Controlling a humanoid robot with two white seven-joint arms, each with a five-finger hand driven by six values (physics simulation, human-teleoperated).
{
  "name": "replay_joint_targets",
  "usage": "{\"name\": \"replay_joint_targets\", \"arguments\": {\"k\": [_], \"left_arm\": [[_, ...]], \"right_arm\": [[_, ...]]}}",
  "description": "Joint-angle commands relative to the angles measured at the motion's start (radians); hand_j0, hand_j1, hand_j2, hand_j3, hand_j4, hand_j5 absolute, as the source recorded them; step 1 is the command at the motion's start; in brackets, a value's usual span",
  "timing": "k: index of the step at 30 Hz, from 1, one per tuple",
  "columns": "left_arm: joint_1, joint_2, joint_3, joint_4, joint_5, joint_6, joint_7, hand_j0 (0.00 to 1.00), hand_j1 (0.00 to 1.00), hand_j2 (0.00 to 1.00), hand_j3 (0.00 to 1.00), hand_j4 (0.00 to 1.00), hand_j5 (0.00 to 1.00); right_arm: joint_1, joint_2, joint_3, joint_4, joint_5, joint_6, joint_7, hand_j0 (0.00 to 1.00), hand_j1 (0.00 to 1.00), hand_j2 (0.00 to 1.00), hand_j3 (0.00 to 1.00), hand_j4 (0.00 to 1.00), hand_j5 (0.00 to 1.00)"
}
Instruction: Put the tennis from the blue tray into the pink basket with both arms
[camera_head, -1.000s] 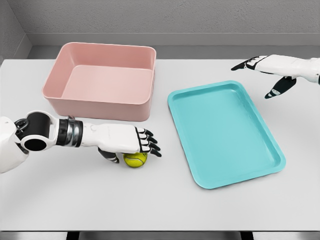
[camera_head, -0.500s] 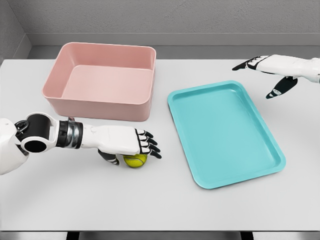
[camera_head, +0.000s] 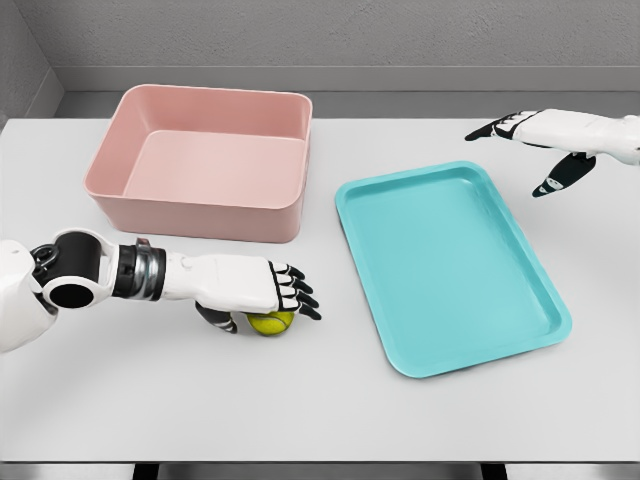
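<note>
Tennis ball (camera_head: 270, 322) is off the blue tray (camera_head: 450, 265), resting on the table (camera_head: 330, 400) near the pink basket (camera_head: 205, 160), my left hand (camera_head: 250, 285) loosely cupped over it, my right hand (camera_head: 545, 135) released far right; basket deposit outstanding.

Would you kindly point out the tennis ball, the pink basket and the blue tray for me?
tennis ball (camera_head: 271, 323), head view, on its visible yellow lower half under the left hand.
pink basket (camera_head: 196, 213), head view, on its near outer wall.
blue tray (camera_head: 448, 262), head view, on its bare floor.
</note>
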Motion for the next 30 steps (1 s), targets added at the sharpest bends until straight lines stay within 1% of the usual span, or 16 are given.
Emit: {"name": "replay_joint_targets", "arguments": {"k": [1, 4, 9, 11, 13, 16, 21, 22, 23, 26, 30], "left_arm": [[0.0, 0.0, 0.001, 0.0, 0.006, 0.002, 0.001, 1.0, 1.0, 1.0, 1.0, 1.0, 1.0], [0.0, 0.0, 0.001, 0.001, 0.008, 0.002, -0.001, 0.99, 0.99, 0.99, 0.99, 0.99, 0.99], [0.0, 0.0, 0.001, 0.001, 0.015, 0.002, -0.001, 0.73, 0.73, 0.73, 0.73, 0.73, 0.73], [0.002, 0.0, 0.001, 0.001, 0.015, 0.002, -0.001, 0.73, 0.73, 0.73, 0.73, 0.73, 0.73], [0.002, 0.002, 0.001, 0.001, 0.015, 0.002, -0.001, 0.69, 0.69, 0.69, 0.69, 0.69, 0.69], [0.002, 0.0, 0.001, 0.001, 0.017, 0.002, -0.001, 0.69, 0.69, 0.69, 0.69, 0.69, 0.69], [0.002, 0.002, 0.001, 0.001, 0.017, 0.002, -0.001, 0.65, 0.65, 0.65, 0.65, 0.65, 0.65], [0.003, 0.002, 0.001, 0.001, 0.017, 0.002, -0.001, 0.64, 0.64, 0.64, 0.64, 0.64, 0.64], [0.003, 0.003, 0.001, 0.001, 0.018, 0.002, -0.001, 0.63, 0.63, 0.63, 0.63, 0.63, 0.63], [0.003, 0.006, 0.001, 0.001, 0.018, 0.002, -0.001, 0.6, 0.6, 0.6, 0.6, 0.6, 0.6], [0.008, 0.011, 0.011, -0.002, 0.021, 0.002, -0.001, 0.6, 0.6, 0.6, 0.6, 0.6, 0.6]], "right_arm": [[0.0, -0.001, -0.001, 0.0, -0.006, 0.003, 0.0, 1.0, 1.0, 1.0, 1.0, 1.0, 1.0], [0.0, -0.001, -0.002, 0.0, -0.006, 0.003, 0.0, 1.0, 1.0, 1.0, 1.0, 1.0, 1.0], [0.0, -0.001, -0.002, 0.0, -0.003, 0.003, 0.0, 1.0, 1.0, 1.0, 1.0, 1.0, 1.0], [0.0, -0.001, -0.002, 0.0, -0.003, 0.003, 0.0, 1.0, 1.0, 1.0, 1.0, 1.0, 1.0], [-0.002, -0.001, -0.002, 0.0, -0.003, 0.003, 0.0, 1.0, 1.0, 1.0, 1.0, 1.0, 1.0], [-0.002, -0.001, -0.002, 0.0, -0.003, 0.003, 0.0, 1.0, 1.0, 1.0, 1.0, 1.0, 1.0], [-0.002, -0.002, -0.004, 0.0, -0.003, 0.003, 0.0, 1.0, 1.0, 1.0, 1.0, 1.0, 1.0], [-0.002, -0.002, -0.004, 0.001, -0.003, 0.003, 0.001, 1.0, 1.0, 1.0, 1.0, 1.0, 1.0], [-0.002, -0.002, -0.004, 0.018, -0.002, 0.003, 0.001, 1.0, 1.0, 1.0, 1.0, 1.0, 1.0], [-0.003, -0.002, -0.004, 0.021, -0.002, 0.003, 0.001, 1.0, 1.0, 1.0, 1.0, 1.0, 1.0], [-0.005, -0.002, -0.004, 0.021, -0.002, 0.003, 0.001, 1.0, 1.0, 1.0, 1.0, 1.0, 1.0]]}}
